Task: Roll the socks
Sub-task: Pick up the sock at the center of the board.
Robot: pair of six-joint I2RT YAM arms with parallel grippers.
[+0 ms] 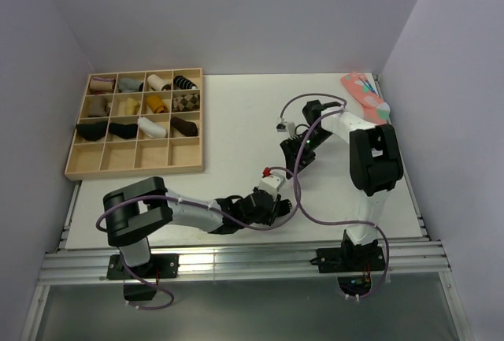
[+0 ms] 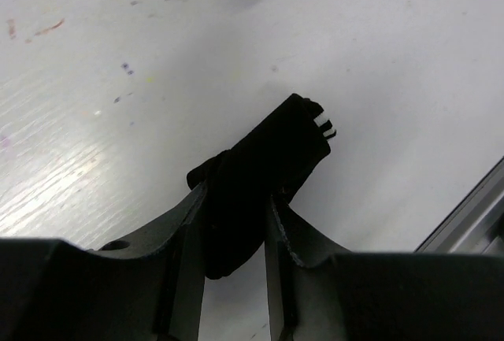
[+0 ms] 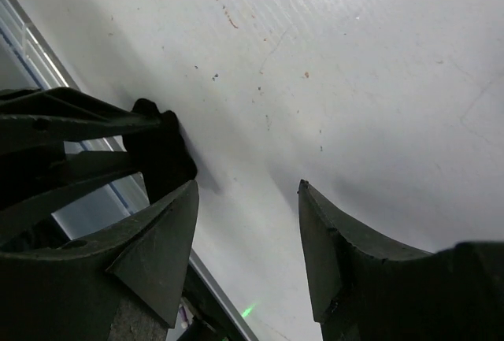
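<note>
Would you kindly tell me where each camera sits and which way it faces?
Top view: high behind the robot, looking down on the table, wooden tray and pink sock; the left arm and right arm show whole.
Left wrist: on the left arm, looking along the left gripper, which clamps the black sock.
Right wrist: on the right arm, looking past the open right gripper at the table.
Shared: both wrist views show the black sock in the left gripper.

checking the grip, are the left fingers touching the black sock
Touching: left wrist view shows the black sock pinched between both left fingers.
</note>
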